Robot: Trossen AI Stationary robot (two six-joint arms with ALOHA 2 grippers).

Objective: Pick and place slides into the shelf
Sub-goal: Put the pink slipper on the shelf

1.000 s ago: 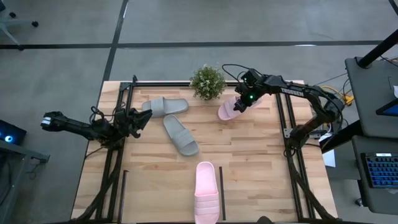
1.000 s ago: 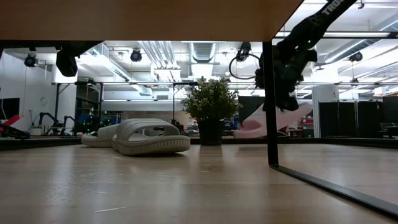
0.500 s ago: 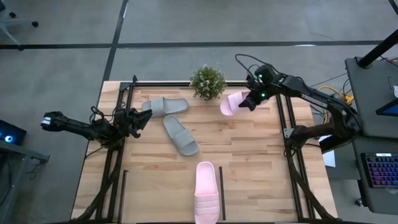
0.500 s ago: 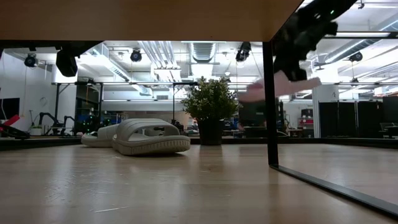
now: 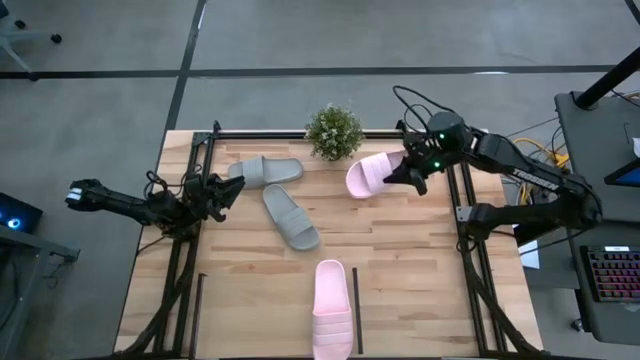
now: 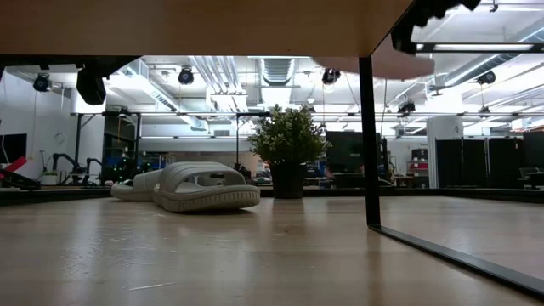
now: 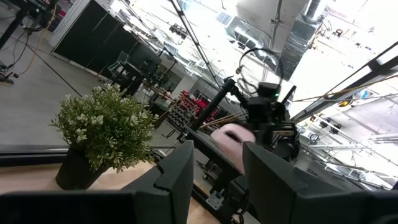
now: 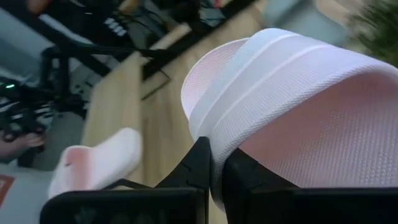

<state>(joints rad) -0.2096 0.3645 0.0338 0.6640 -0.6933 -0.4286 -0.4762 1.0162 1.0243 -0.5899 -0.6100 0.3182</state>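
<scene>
Waiting on the left: the dark left gripper (image 5: 222, 190) is held raised at the table's left edge, just beside the heel end of one grey-green slide; its fingers (image 7: 176, 175) look spread with a gap between them in the left wrist view, holding nothing.
Grey-green rubber slide sandals: one (image 5: 265, 171) lies flat near the back left, the second (image 5: 290, 217) lies angled just in front of it, the two about touching at one end. In the low view they show as one overlapping lump (image 6: 206, 187).
Small green potted plant (image 5: 333, 131): stands at the back edge, between the grey-green pair and the lifted pink one.
Pale pink slide on the table (image 5: 332, 307): lies flat at the front edge, between two thin black upright bars of the shelf (image 5: 357, 311), well apart from everything else.
Lifted pale pink rubber slide (image 5: 373, 174): up in the air near the back right, tilted, just beside the plant.
Dark right gripper (image 5: 410, 172): its fingers (image 8: 202, 163) are pinched onto the edge of that pink slide by the wide strap.
Light wood table (image 5: 400, 260): mostly bare planks on the right half.
</scene>
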